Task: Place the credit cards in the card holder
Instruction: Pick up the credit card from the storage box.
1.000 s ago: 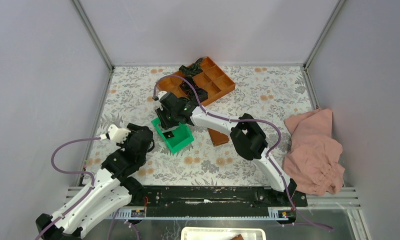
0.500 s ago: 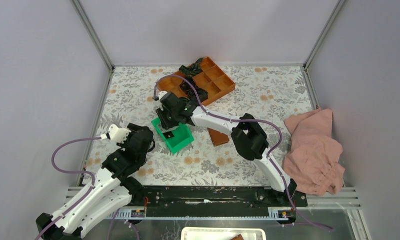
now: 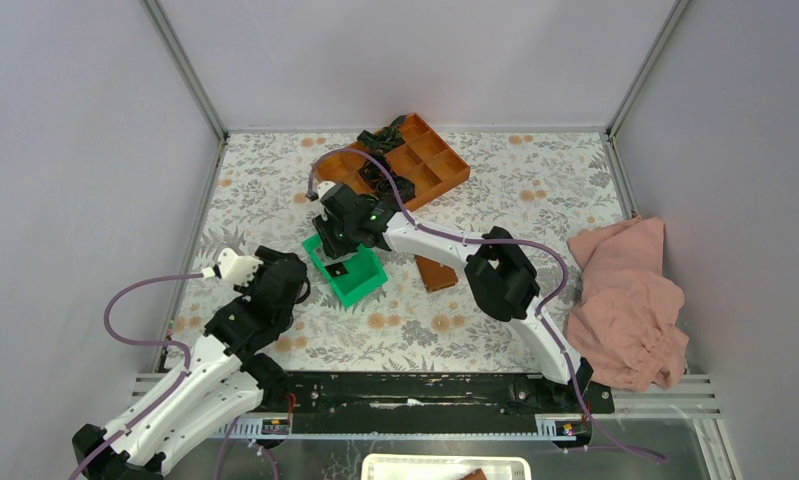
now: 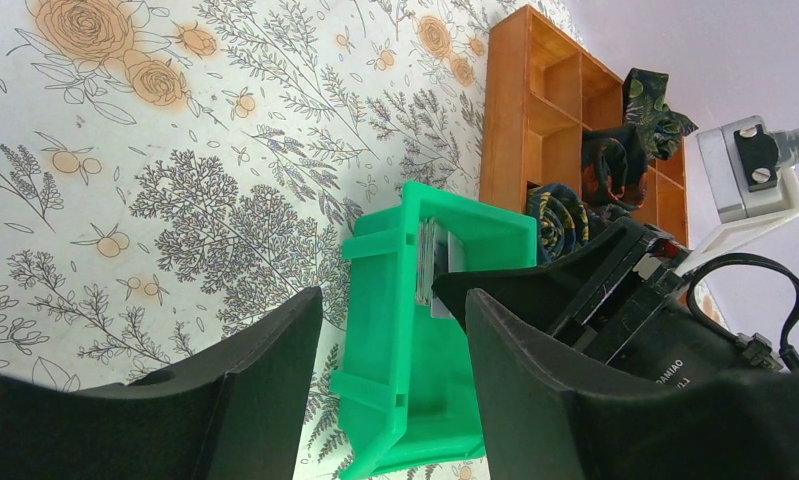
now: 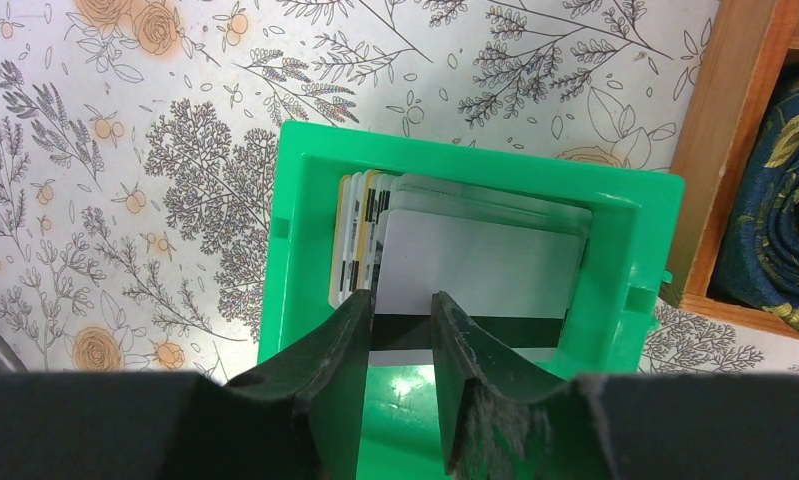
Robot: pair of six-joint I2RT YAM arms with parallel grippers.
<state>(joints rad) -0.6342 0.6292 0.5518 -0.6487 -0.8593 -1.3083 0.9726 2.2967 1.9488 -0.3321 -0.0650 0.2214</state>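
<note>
green tray (image 5: 297, 260) walls hem the right pincer (image 5: 400, 305); orange tray (image 5: 727, 150) close beyond.

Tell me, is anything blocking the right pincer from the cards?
Nothing visible is. The right pincer hangs open just above the credit cards, which stand in the green tray with no cover or other thing over them.

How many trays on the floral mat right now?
2. The green tray sits in the middle, holding the cards. The orange compartment tray is just behind it, farther back. Another could be hidden from view.
</note>
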